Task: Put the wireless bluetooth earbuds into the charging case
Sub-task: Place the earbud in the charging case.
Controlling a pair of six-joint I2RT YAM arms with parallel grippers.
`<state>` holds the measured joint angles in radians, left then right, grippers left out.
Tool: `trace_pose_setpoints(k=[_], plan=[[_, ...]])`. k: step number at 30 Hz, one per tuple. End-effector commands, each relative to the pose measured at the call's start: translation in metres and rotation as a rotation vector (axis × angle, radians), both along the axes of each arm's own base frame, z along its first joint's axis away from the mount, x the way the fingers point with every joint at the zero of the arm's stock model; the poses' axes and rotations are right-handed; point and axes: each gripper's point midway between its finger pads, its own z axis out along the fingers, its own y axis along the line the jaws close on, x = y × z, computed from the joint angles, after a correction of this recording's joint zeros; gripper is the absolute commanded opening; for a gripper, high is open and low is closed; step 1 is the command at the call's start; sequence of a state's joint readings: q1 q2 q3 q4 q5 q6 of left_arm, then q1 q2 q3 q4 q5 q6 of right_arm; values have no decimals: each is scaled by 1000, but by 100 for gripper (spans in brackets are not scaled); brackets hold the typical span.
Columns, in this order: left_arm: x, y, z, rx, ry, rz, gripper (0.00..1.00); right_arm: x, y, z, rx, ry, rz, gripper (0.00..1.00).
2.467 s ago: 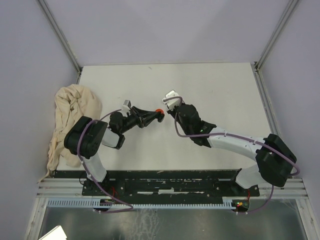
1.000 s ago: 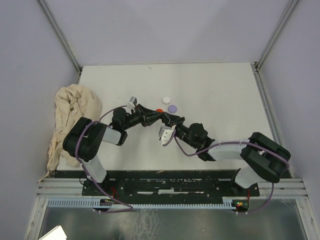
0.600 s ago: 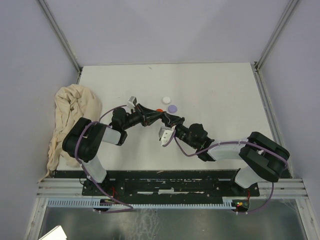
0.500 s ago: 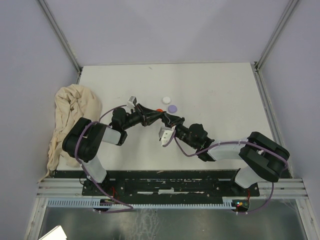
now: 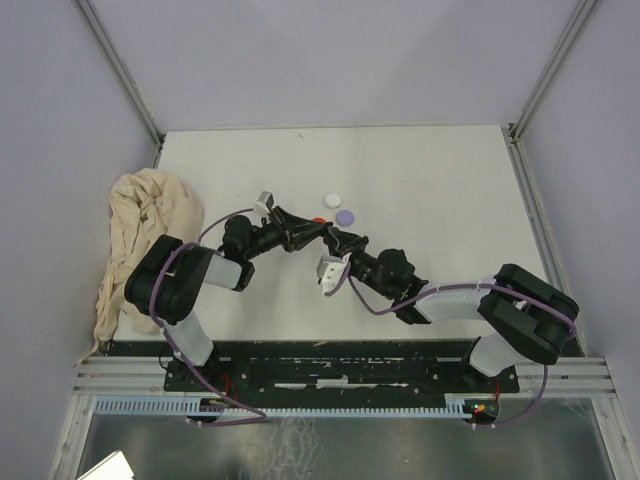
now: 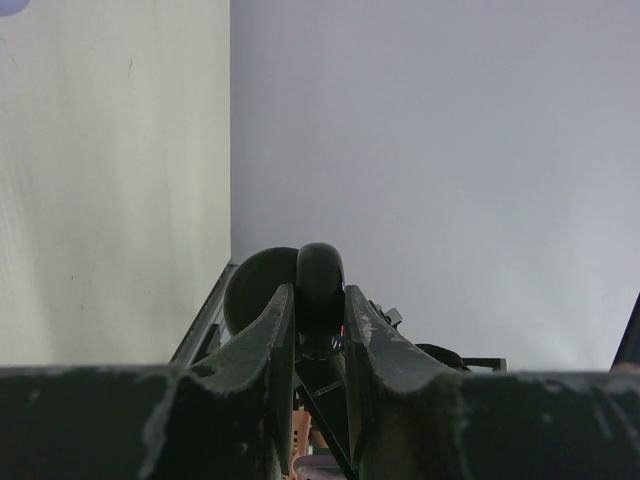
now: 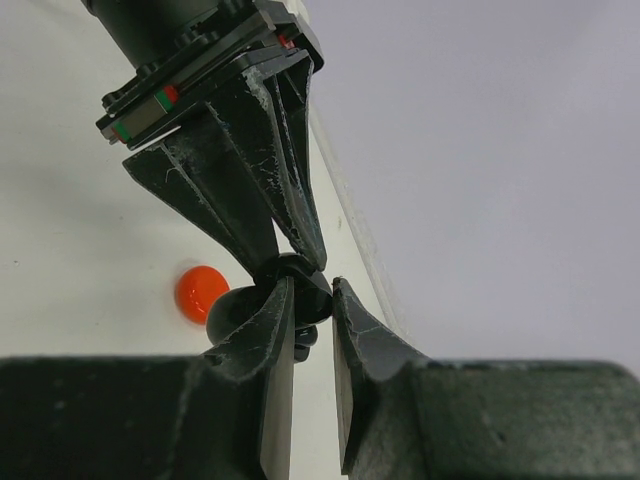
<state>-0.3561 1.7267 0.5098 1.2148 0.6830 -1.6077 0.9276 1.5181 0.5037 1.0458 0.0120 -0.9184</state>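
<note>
A black charging case is pinched between the fingers of my left gripper, which is shut on it. Its round lid half sticks out to one side. In the top view the left gripper and right gripper meet tip to tip above the table's middle. My right gripper is shut, its tips against the case just below the left fingers. A small black earbud shows between the right fingers, right under the case. No other earbuds can be seen.
A red disc lies on the table just beyond the meeting grippers and shows as the red disc in the right wrist view. A white disc and a lilac disc lie a little farther back. A crumpled beige cloth covers the table's left edge.
Earlier the right gripper was over the discs, beyond the left gripper's tip. It has come round to the near side and met that tip. Over the last second nothing has visibly moved.
</note>
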Motion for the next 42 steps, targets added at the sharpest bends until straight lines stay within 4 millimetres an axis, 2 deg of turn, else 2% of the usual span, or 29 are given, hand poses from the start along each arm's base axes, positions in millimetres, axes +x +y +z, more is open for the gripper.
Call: trace_pose_setpoints(k=[1, 12, 29, 42], plan=[[4, -3, 37, -67, -104, 2, 3, -6, 1, 7, 27, -10, 6, 2], [10, -3, 36, -84, -91, 20, 3, -8, 2, 3, 24, -6, -21, 10], [16, 2, 22, -86, -36, 70, 3, -6, 2, 9, 31, -34, -48, 7], [18, 6, 13, -109, 1, 110, 3, -3, 7, -2, 19, -17, -57, 5]])
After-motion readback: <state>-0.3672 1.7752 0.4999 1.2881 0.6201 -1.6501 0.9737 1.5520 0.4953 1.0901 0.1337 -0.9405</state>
